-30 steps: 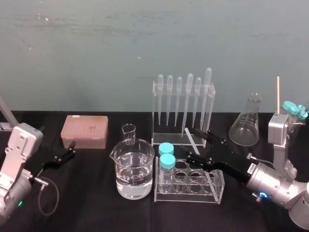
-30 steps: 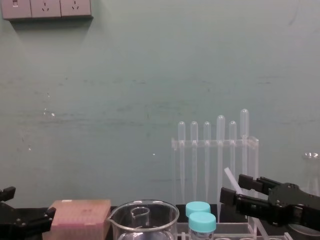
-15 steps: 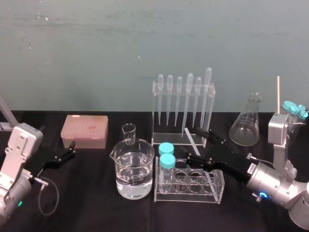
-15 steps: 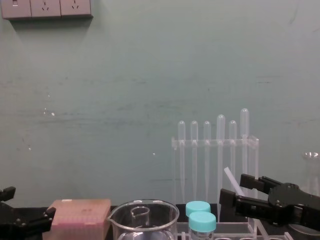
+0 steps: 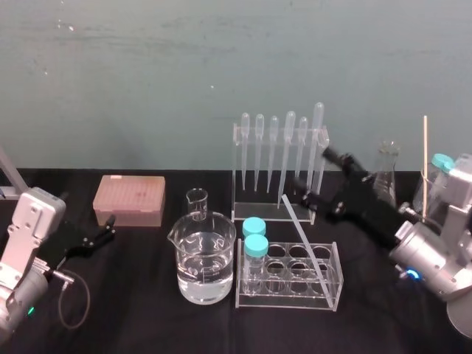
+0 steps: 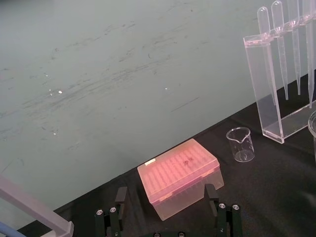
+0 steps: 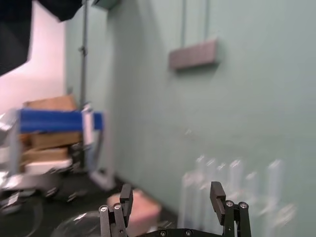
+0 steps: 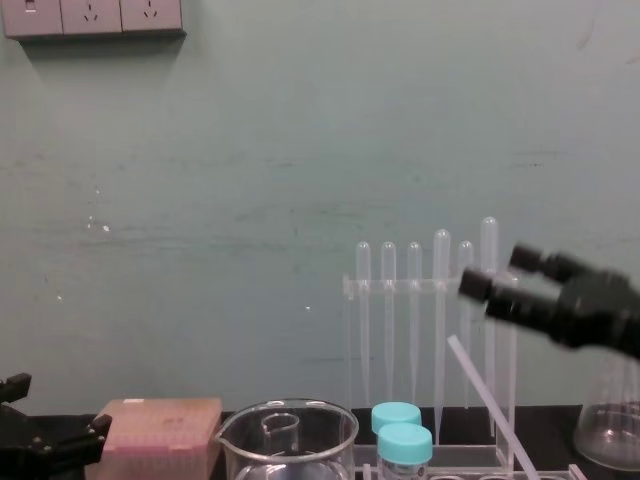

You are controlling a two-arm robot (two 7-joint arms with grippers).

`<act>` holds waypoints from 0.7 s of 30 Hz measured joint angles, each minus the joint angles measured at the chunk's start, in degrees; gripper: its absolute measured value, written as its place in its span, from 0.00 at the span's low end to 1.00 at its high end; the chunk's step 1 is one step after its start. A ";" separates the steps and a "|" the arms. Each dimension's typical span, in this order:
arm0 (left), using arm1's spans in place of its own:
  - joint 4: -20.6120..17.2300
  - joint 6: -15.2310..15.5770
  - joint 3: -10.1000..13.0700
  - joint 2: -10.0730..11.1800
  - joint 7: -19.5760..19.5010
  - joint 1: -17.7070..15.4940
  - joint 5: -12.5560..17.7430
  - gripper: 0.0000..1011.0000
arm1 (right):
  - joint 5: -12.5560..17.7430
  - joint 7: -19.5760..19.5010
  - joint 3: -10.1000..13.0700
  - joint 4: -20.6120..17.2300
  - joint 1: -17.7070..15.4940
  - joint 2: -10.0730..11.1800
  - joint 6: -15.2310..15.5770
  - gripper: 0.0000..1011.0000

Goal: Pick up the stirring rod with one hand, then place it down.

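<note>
**Head view.** The stirring rod (image 5: 303, 234) is seen tilted across the clear tube rack (image 5: 336, 258). Its upper end points toward the pipette rack (image 5: 239, 171) and its lower end sits at the tube rack's front edge. Nothing grips it, so it is judged to be set down and propped there. The right gripper (image 5: 313, 168) is held raised above and behind the rod, apart from it, with its jaws spread wide and empty. This stance is judged to keep it clear of the glassware. The conical flask (image 5: 386, 164) is largely hidden behind that arm. The left gripper (image 5: 110, 227) is parked low on the left, near the pink tip box (image 5: 129, 199).

**Left wrist view.** The left gripper's fingers are seen well apart with nothing between them. The tip box and a small beaker (image 6: 240, 144) are framed beyond, and the pipette rack is cut off at the edge.

**Right wrist view.** The fingers are shown spread and bare. Everything beyond is smeared, so the rod cannot be made out.

**Chest view.** The rod is seen slanting below the right gripper. Its lower end is cut off by the bottom edge. Whether its upper end touches the pipette rack cannot be told.
</note>
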 joint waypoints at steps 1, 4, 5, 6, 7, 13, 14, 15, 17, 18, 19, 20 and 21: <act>0.00 0.00 0.00 0.00 0.00 0.00 0.00 0.99 | -0.68 -1.26 0.57 -0.64 -0.39 -0.01 -0.58 0.99; 0.00 0.00 0.00 0.00 0.00 0.00 0.00 0.99 | -2.52 -4.71 2.10 -1.98 -1.39 0.04 -1.23 0.99; 0.00 0.00 0.00 0.00 0.00 0.00 0.00 0.99 | -3.90 -7.37 3.13 -2.62 -2.16 0.25 -0.91 0.99; 0.00 0.00 0.00 0.00 0.00 0.00 0.00 0.99 | -4.57 -8.64 3.56 -2.84 -2.52 0.39 -0.57 0.99; 0.00 0.00 0.00 0.00 0.00 0.00 0.00 0.99 | -5.21 -9.72 3.98 -3.04 -2.92 0.57 -0.17 0.99; 0.00 0.00 0.00 0.00 0.00 0.00 0.00 0.99 | -8.94 -16.89 6.20 -3.88 -6.79 2.16 6.93 0.99; 0.00 0.00 0.00 0.00 0.00 0.00 0.00 0.99 | -9.10 -17.49 6.32 -3.92 -7.20 2.31 8.36 0.99; 0.00 0.00 0.00 0.00 0.00 0.00 0.00 0.99 | -9.27 -17.97 6.36 -3.93 -7.53 2.46 9.81 0.99; 0.00 0.00 0.00 0.00 0.00 0.00 0.00 0.99 | -9.63 -18.81 6.36 -3.92 -7.94 2.73 12.98 0.99; 0.00 0.00 0.00 0.00 0.00 0.00 0.00 0.99 | -9.83 -19.22 6.30 -3.72 -8.06 2.88 15.60 0.99; 0.00 0.00 0.00 0.00 0.00 0.00 0.00 0.99 | -9.86 -19.25 6.27 -3.59 -8.07 2.88 16.63 0.99; 0.00 0.00 0.00 0.00 0.00 0.00 0.00 0.99 | -9.88 -19.25 6.25 -3.44 -8.07 2.87 17.38 0.99; 0.00 0.00 0.00 0.00 0.00 0.00 0.00 0.99 | -9.89 -19.22 6.25 -3.32 -8.06 2.82 17.82 0.99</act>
